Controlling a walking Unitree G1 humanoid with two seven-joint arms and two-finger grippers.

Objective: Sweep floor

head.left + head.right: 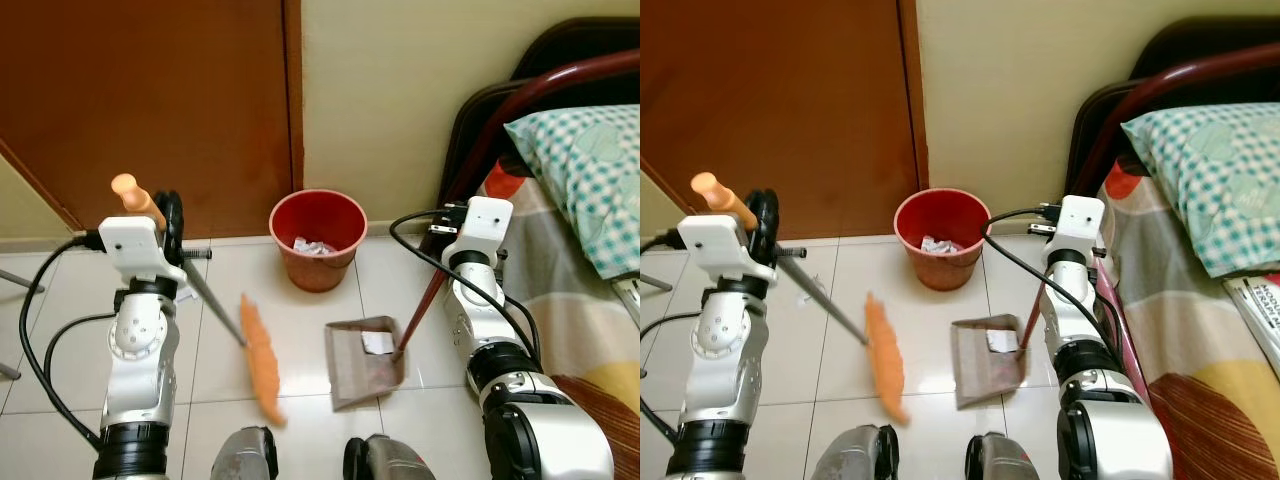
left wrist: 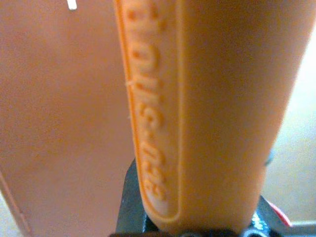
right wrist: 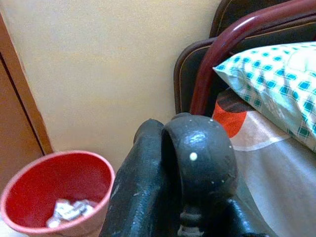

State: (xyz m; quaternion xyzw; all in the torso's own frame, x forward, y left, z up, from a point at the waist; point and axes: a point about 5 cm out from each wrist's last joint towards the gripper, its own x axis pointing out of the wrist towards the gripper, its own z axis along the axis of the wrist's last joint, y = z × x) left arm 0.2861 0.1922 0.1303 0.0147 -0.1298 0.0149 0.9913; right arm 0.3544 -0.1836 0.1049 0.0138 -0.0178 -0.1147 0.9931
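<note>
Left gripper (image 1: 160, 215) clenched on the orange broom (image 1: 262, 360), right gripper (image 1: 480, 222) gripping the dustpan (image 1: 362, 362) handle, paper scrap (image 1: 377, 342) already in it, so best keeping that pan flat and tipping gently into the red bin (image 1: 318, 238).

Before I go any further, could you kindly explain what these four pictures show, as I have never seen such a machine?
This is a humanoid robot sweeping a tiled floor. The two wide pictures come from its head, looking down; the other two come from cameras on its wrists. Its left tool holds an orange broom by the handle, which shows close up in the left wrist picture. Its right tool holds the dustpan by its long handle; a scrap of paper lies in the pan. A red bin with crumpled paper stands by the wall, and a bed is on the right.
</note>
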